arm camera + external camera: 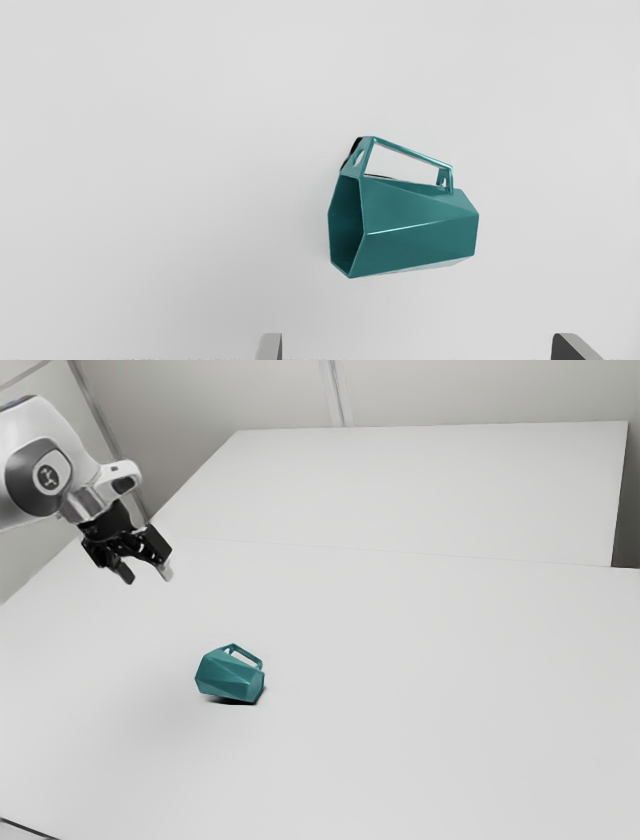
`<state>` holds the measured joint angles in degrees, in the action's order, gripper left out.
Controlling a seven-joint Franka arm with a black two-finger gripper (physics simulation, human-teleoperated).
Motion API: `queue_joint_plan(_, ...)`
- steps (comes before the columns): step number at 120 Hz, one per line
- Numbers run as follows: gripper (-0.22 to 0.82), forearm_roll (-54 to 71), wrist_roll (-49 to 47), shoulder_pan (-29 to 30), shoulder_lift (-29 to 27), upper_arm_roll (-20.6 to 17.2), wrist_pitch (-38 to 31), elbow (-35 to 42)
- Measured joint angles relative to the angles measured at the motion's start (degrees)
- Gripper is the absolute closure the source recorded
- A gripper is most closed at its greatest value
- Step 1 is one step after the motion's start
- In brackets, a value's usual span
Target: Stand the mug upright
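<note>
Teal mug [230, 676] laid on side on table [430, 700], nearer table edge at exterior view's left than opposite one. Long axis roughly level; mouth pointed toward that nearer edge, base away. Gripper [147, 575] held above table, fingers spread apart.

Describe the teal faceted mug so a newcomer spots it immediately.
Start at the broad white tabletop. Lower than the black two-finger claw in the exterior view, a teal faceted mug lies on its side. Its colour and angular handle set it apart from the white.
</note>
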<state>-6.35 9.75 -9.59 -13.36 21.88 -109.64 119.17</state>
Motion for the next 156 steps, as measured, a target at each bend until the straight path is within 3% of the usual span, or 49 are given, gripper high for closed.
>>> queue_joint_plan(14,0.02,-3.29,0.80,-0.73,-1.34,2.20,-0.95,2.56)
queue_joint_plan(36,0.02,-8.02,3.94,-5.24,-2.43,10.15,-1.57,6.11)
queue_joint_plan(58,0.02,-13.46,9.02,-5.66,-1.14,13.70,-1.24,7.52)
queue_joint_plan(120,0.02,-30.75,26.32,-3.85,8.72,18.29,3.54,10.53)
queue_joint_plan(156,0.02,-37.93,34.85,-2.56,12.28,18.72,7.70,10.49)
